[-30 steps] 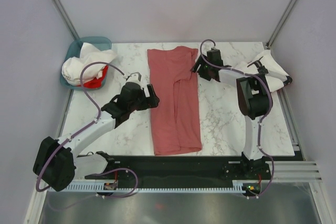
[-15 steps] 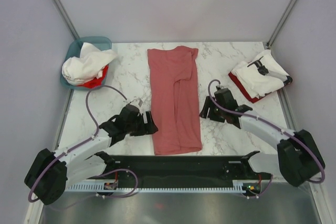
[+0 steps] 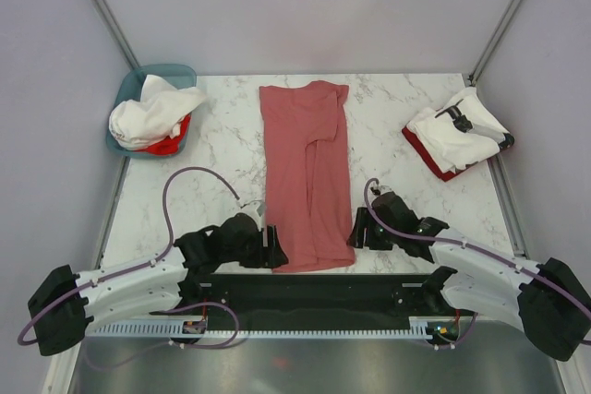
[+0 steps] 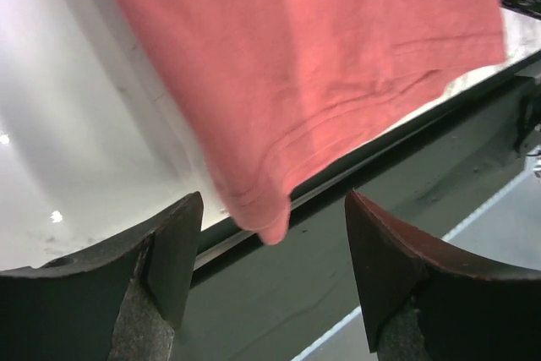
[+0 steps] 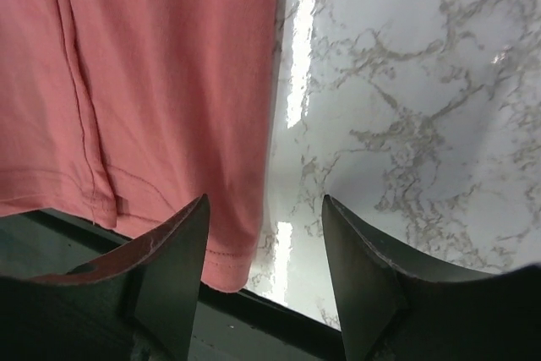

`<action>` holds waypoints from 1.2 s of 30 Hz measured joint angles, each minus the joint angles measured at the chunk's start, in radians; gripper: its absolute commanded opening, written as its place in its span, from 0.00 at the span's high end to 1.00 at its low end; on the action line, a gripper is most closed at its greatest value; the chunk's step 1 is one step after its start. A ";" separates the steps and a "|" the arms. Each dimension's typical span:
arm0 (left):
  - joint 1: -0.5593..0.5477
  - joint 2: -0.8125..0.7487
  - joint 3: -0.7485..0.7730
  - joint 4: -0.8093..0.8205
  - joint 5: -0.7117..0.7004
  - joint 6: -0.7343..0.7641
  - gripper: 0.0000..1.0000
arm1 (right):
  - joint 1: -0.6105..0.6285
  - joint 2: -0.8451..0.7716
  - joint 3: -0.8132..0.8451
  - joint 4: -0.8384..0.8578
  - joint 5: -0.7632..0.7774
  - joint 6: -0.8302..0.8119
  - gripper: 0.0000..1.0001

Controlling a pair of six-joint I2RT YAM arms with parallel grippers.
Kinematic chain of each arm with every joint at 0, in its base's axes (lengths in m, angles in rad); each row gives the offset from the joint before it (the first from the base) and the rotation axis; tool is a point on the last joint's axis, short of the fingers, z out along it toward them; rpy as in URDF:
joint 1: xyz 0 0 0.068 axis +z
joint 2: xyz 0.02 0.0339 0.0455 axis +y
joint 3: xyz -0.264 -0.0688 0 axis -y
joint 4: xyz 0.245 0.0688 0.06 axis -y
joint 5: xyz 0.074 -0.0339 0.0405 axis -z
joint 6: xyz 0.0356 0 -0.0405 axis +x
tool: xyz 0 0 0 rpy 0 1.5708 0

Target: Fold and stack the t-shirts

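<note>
- Two corners matter on the near hem of the salmon t-shirt (image 3: 307, 182), which lies lengthwise on the counter (image 3: 397, 136). The left gripper (image 3: 274, 247) and right gripper (image 3: 356, 231) sit one per corner.
- Left wrist: we see jaws spread, with the corner between them, ungripped.
- Right wrist: jaws spread astride the hem's edge.

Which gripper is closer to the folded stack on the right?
Right. The right gripper is at the near right corner of the salmon shirt, nearer the folded stack; the left gripper is at its near left corner.
</note>
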 measured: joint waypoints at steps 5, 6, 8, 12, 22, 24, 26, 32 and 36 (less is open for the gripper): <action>-0.007 -0.011 -0.042 -0.035 -0.027 -0.037 0.34 | 0.055 -0.027 -0.030 0.013 -0.009 0.027 0.49; -0.007 -0.013 -0.042 -0.035 -0.028 -0.039 0.36 | 0.069 -0.032 -0.036 0.017 -0.011 0.035 0.51; -0.007 -0.012 -0.044 -0.036 -0.033 -0.044 0.42 | 0.096 -0.035 -0.043 0.025 -0.013 0.045 0.55; -0.007 -0.002 -0.048 -0.040 -0.045 -0.056 0.67 | 0.144 -0.032 -0.058 0.040 -0.016 0.065 0.80; -0.008 -0.075 -0.073 -0.079 -0.051 -0.063 0.98 | 0.193 -0.089 -0.071 0.021 -0.007 0.090 1.00; -0.008 -0.107 -0.078 -0.096 -0.053 -0.067 0.98 | 0.193 -0.116 -0.071 0.002 -0.002 0.090 1.00; -0.008 -0.138 -0.082 -0.116 -0.056 -0.072 0.98 | 0.194 -0.143 -0.071 -0.021 0.007 0.090 1.00; -0.008 -0.185 -0.085 -0.145 -0.060 -0.082 0.98 | 0.194 -0.212 -0.071 -0.078 0.019 0.089 1.00; -0.008 -0.178 -0.085 -0.149 -0.052 -0.083 0.98 | 0.195 -0.217 -0.071 -0.090 0.018 0.089 1.00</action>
